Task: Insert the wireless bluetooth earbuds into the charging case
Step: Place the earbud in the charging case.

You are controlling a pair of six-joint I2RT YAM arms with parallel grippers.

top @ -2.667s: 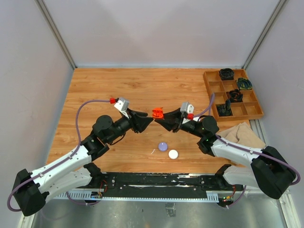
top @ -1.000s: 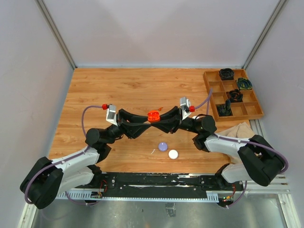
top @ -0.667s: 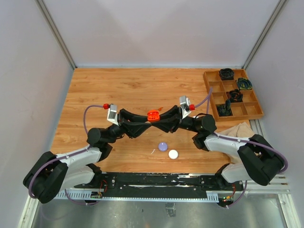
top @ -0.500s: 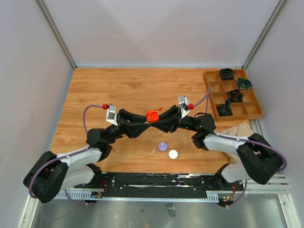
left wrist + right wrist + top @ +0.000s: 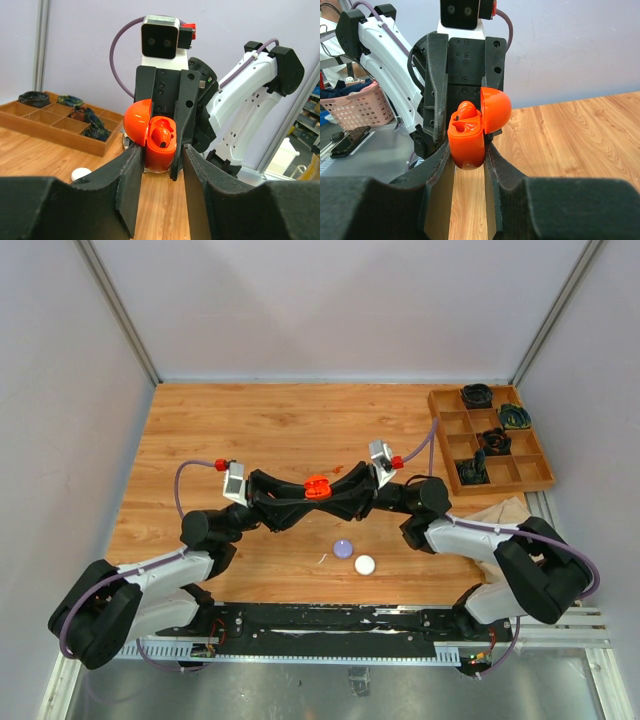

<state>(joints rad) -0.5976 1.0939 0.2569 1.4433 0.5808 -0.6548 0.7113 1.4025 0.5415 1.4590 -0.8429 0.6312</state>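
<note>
As right gripper [image 5: 468,161] clamps case [image 5: 466,140], left gripper [image 5: 161,172] ajar

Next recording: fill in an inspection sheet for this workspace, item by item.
Surface: wooden table, no spills or damage seen.
Job's things: orange charging case held in the air, lid open, one orange earbud seated inside.
Clutter: lilac puck and white puck between the arms; wooden tray of dark items far right; beige cloth just nearer.
End effectors: right end effector shut on the charging case; left end effector open, fingers flanking it.
Cables: purple cable looping at each wrist, none snagged.
Surroundings: plain walls; pink basket beyond the table.
</note>
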